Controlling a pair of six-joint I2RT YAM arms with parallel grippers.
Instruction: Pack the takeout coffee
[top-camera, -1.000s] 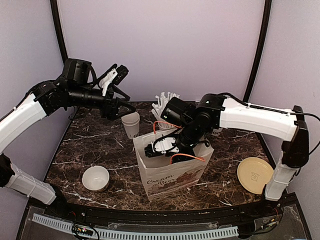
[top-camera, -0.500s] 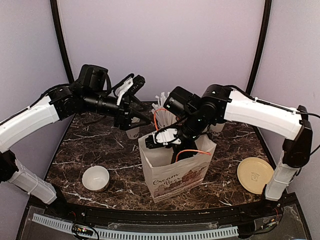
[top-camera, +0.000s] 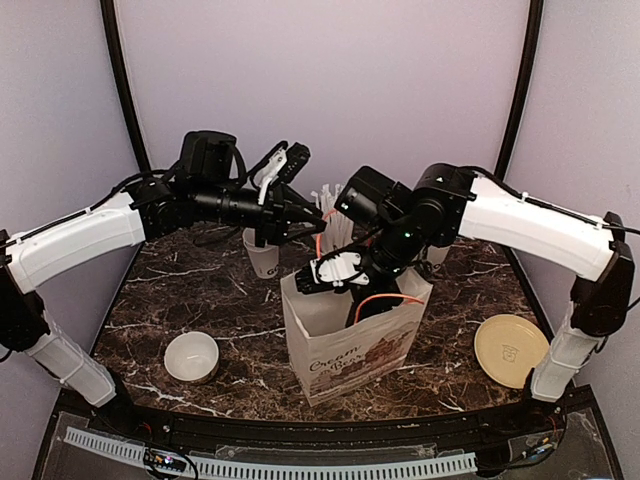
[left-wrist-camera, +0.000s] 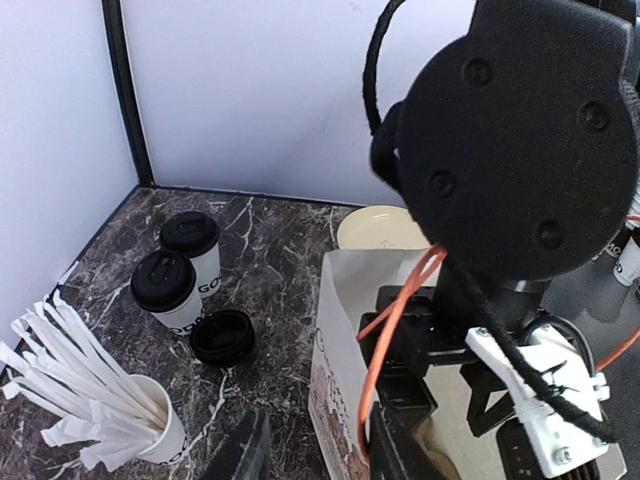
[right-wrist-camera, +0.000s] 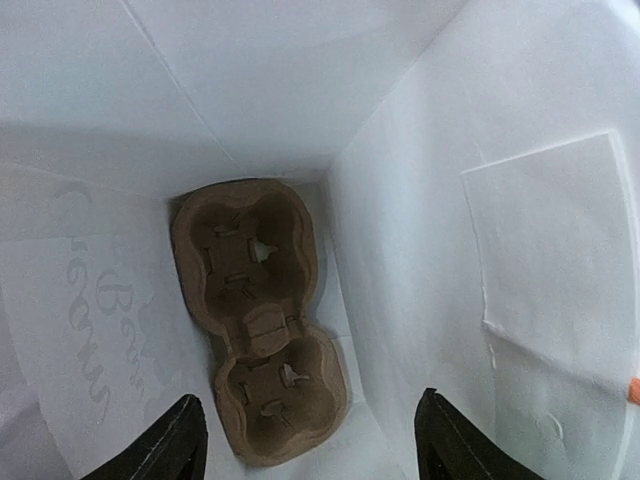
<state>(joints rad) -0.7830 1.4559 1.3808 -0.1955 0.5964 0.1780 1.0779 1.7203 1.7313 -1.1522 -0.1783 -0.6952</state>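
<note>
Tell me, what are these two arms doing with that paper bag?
The right gripper is open and reaches into the mouth of the paper bag. A cardboard cup carrier lies empty at the bottom of the bag. The left gripper is closing behind the bag, holding nothing. The two lidded coffee cups stand on the table, not yet packed.

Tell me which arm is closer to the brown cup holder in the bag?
Right. The right fingers are inside the bag, above the cup holder. The left fingers are outside, behind it.
</note>
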